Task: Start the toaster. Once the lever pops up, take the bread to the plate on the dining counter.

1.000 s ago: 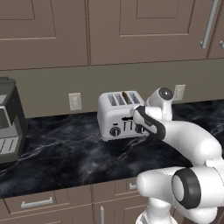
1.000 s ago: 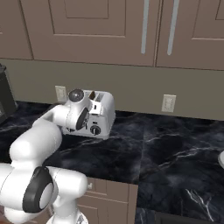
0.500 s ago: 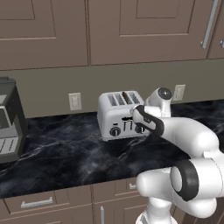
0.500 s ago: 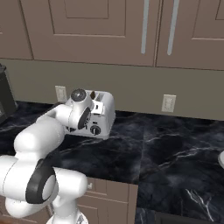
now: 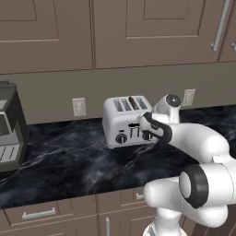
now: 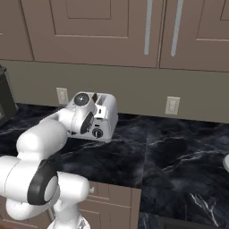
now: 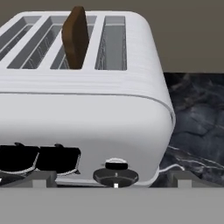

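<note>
1. left base view: dark grey appliance (image 5: 10, 126) at 9 o'clock on the black marble worktop (image 5: 69, 161).
2. wall outlet (image 5: 79, 106) on the backsplash, between appliance and toaster.
3. toaster (image 5: 124, 120) at frame centre, standing on the worktop against the backsplash.
4. bread (image 5: 133, 100) upright in one slot; in the hand view it sits in the third slot from the left, top edge protruding.
5. gripper (image 5: 138, 128) at the toaster's front face, toward 3 o'clock of it; fingers spread wide, released, grasping nothing.
6. black knob (image 7: 115, 173) at 6 o'clock in the hand view.
</note>
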